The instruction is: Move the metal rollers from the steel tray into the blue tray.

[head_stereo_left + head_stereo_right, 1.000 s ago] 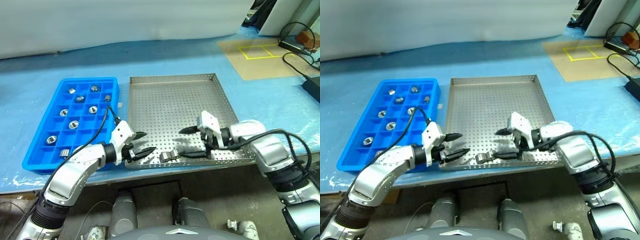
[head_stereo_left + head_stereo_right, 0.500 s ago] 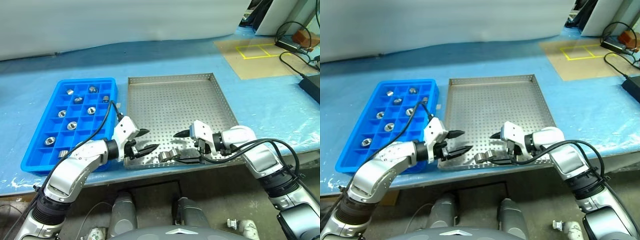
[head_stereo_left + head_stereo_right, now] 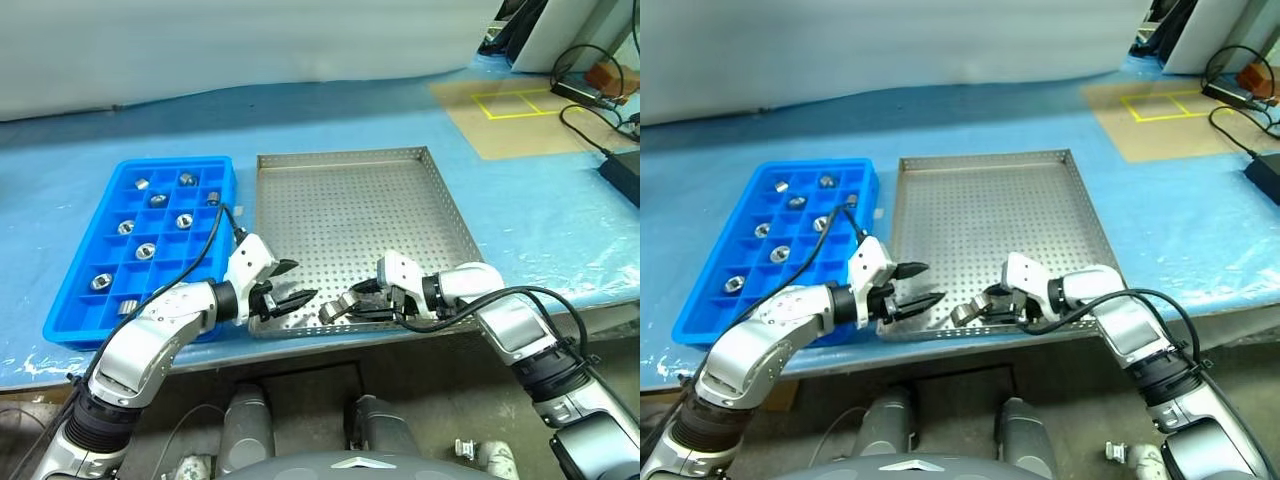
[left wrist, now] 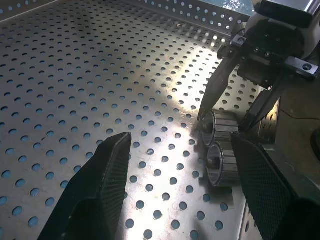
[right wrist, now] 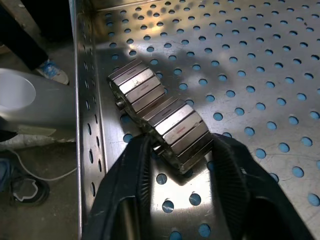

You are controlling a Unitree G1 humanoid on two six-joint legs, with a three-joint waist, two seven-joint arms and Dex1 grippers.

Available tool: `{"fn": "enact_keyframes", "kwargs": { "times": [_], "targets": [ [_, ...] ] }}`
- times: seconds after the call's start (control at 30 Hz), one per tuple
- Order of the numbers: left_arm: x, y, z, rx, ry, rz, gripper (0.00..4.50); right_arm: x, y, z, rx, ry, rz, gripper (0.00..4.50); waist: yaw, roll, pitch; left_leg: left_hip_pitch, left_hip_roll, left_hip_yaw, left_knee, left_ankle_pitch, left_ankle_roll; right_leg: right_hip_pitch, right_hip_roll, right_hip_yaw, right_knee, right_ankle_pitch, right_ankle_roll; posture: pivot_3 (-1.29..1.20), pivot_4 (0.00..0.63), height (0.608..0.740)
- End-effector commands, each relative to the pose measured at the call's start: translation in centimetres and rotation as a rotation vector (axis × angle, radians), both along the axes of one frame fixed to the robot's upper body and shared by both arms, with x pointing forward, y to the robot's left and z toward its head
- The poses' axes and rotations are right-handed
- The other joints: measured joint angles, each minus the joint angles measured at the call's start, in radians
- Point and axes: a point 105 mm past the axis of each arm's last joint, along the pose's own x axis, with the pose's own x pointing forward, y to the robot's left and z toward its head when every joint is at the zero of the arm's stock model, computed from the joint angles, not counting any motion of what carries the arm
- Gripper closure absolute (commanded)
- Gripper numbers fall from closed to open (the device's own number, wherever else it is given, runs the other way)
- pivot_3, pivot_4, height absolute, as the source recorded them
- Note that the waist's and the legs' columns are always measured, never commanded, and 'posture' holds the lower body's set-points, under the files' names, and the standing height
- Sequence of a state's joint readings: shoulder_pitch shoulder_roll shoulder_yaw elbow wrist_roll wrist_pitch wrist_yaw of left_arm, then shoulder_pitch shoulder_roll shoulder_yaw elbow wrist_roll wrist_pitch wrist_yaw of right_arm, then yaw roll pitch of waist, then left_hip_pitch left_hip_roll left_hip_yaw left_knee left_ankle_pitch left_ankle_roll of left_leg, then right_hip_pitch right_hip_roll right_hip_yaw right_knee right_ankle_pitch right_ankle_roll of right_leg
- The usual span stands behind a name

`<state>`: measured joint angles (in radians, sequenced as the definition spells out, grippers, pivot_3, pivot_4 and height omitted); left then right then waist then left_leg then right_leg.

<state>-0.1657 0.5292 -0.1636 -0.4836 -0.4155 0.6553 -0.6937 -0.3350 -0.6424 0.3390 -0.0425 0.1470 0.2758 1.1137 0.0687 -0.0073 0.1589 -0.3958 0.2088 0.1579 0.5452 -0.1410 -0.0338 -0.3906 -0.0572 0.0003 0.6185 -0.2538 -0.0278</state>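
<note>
Because the desk (image 3: 560, 220) holds the large perforated steel tray (image 3: 350, 200) beside the bright blue compartmented plastic tray (image 3: 80, 310), carries are short. Two small silver metal rollers (image 5: 157, 117) remain touching by the steel tray's near rim; the right gripper (image 5: 175, 167) is closing on one, while the left gripper (image 3: 295, 283) waits half-open, empty.

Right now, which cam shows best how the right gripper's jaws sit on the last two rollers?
Right wrist view: right gripper jaws flank the nearer of two touching metal rollers by the steel tray rim. Left wrist view shows it from across the tray. The eye views show them small.
</note>
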Motion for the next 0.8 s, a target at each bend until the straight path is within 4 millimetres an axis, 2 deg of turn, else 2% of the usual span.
{"fn": "enact_keyframes", "kwargs": {
  "times": [0.03,0.37,0.63,0.8],
  "targets": [
    [-0.1,-0.4,1.4,-0.02,-0.041,-0.018,1.16,-0.2,-0.5,-1.0,-0.023,0.01,-0.009,3.29,0.0,0.0,0.0,0.0,0.0,0.0,0.0,0.0,0.0,0.0,0.0,0.0,0.0,0.0,0.0,-0.04,0.15,0.74],
    [0.1,-0.2,1.1,-0.019,-0.039,-0.007,1.16,0.2,-0.5,-0.9,-0.01,-0.003,-0.001,3.29,0.0,0.0,0.0,0.001,0.0,0.0,0.0,0.0,0.0,0.001,0.0,0.0,0.0,0.0,0.0,-0.04,0.15,0.74],
    [1.1,0.0,1.3,-0.023,-0.063,0.012,1.16,1.8,-0.5,0.9,0.022,-0.033,-0.042,3.29,0.0,0.0,0.0,0.001,0.0,0.0,0.0,0.0,0.0,0.001,0.0,0.0,0.0,0.0,0.0,-0.04,0.15,0.74],
    [2.7,0.1,3.3,-0.046,-0.113,0.023,1.16,3.3,-1.1,3.1,0.128,0.041,-0.172,3.29,0.001,0.001,0.0,0.0,-0.001,0.0,0.0,0.0,0.0,0.0,0.0,0.0,0.0,0.0,0.0,-0.06,0.15,0.74]
  ]
}}
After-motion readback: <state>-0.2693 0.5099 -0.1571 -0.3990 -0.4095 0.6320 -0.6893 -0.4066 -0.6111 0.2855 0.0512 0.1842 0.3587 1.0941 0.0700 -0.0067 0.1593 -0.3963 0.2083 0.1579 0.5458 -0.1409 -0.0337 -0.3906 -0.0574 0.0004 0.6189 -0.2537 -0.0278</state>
